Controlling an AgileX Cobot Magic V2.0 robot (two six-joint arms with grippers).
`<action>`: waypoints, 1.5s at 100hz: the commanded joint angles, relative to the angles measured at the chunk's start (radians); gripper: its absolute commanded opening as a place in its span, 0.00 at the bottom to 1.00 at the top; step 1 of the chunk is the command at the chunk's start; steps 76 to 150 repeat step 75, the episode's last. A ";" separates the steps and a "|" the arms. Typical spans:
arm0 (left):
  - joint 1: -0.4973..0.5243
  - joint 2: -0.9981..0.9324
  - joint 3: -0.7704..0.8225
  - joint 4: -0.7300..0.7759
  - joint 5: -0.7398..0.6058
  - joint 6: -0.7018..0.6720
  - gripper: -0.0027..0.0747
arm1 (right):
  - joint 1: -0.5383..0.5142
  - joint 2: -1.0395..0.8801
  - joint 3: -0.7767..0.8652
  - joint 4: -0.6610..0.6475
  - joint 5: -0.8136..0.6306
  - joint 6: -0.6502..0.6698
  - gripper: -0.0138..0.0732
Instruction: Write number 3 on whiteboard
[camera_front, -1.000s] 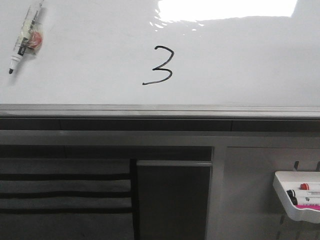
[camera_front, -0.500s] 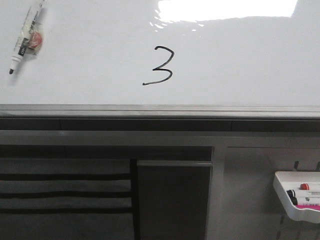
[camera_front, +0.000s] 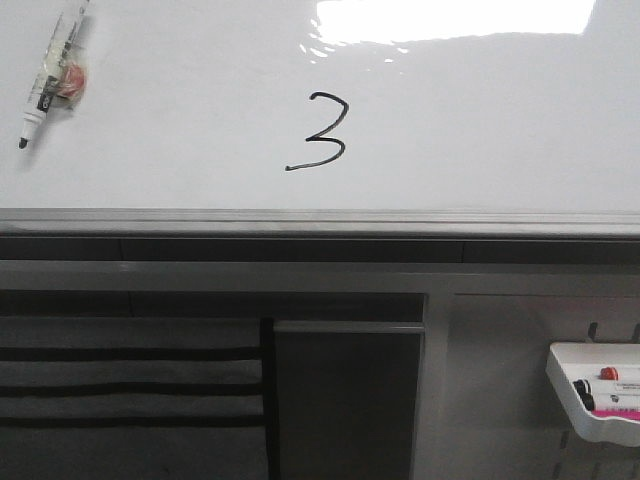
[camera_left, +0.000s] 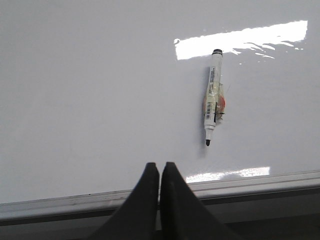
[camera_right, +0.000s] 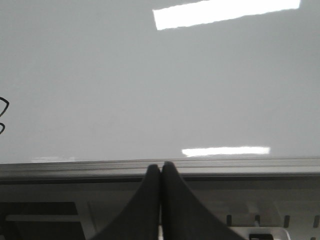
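The whiteboard (camera_front: 480, 130) fills the upper front view, glossy white with a grey edge rail. A black number 3 (camera_front: 318, 131) is drawn at its middle; its right edge also shows in the right wrist view (camera_right: 3, 115). A white marker (camera_front: 50, 80) with its black tip uncapped lies on the board at far left, also seen in the left wrist view (camera_left: 214, 97). My left gripper (camera_left: 159, 166) is shut and empty at the board's rail (camera_left: 280, 179), below and left of the marker. My right gripper (camera_right: 160, 166) is shut and empty over the rail (camera_right: 240, 165). Neither gripper shows in the front view.
A small white tray (camera_front: 595, 395) holding markers hangs on the panel below the board at right. A dark cabinet front (camera_front: 345, 400) and striped panel (camera_front: 130, 390) lie below the rail. Bright glare (camera_front: 455, 18) sits at the board's top.
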 joint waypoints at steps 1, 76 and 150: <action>-0.005 -0.027 0.008 -0.001 -0.080 -0.008 0.01 | -0.005 -0.015 0.025 -0.161 -0.107 0.113 0.08; -0.005 -0.027 0.008 -0.001 -0.080 -0.008 0.01 | -0.005 -0.015 0.025 -0.158 -0.109 0.117 0.08; -0.005 -0.027 0.008 -0.001 -0.080 -0.008 0.01 | -0.005 -0.015 0.025 -0.158 -0.109 0.117 0.08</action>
